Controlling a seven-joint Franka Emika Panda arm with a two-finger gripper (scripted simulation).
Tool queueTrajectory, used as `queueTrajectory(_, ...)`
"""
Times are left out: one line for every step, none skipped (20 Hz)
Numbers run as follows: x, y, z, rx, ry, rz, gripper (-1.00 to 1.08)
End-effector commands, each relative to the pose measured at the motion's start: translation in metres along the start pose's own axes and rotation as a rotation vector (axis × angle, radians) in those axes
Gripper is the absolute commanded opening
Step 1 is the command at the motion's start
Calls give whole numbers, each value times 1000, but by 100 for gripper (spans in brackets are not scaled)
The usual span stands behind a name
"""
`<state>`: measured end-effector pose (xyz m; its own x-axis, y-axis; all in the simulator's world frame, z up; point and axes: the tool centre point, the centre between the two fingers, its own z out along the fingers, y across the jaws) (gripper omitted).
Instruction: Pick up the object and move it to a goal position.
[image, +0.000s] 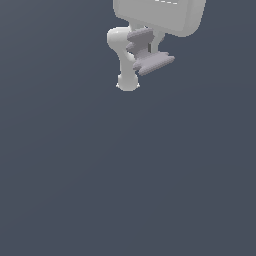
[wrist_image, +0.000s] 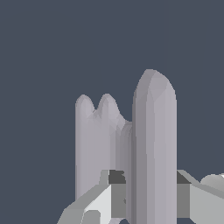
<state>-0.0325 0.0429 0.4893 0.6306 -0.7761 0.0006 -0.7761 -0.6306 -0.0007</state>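
Fingers (image: 131, 60) of the white robot gripper (image: 142, 57) are clamping the small pale lavender-grey flat block with notched sides (image: 150, 55), carrying it near the top of the exterior view.

Seen from outside, the notched block is sitting tilted between a rounded white part of the robot's arm on the exterior view's left and the gripper body above, its lower end jutting out toward the exterior view's right. Nothing is touching the plain dark grey-blue tabletop (image: 128, 190) beneath, so the block appears lifted clear, probably so it can travel to the goal without dragging. From the wrist camera, one tall pale ridge of the block is standing in front of its scalloped edge (wrist_image: 96, 144), with the gripper's fingers on the left and right. No goal marker is showing in either view.
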Motion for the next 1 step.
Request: queueTrajectory(0, 0, -2, -1, 0, 0, -100)
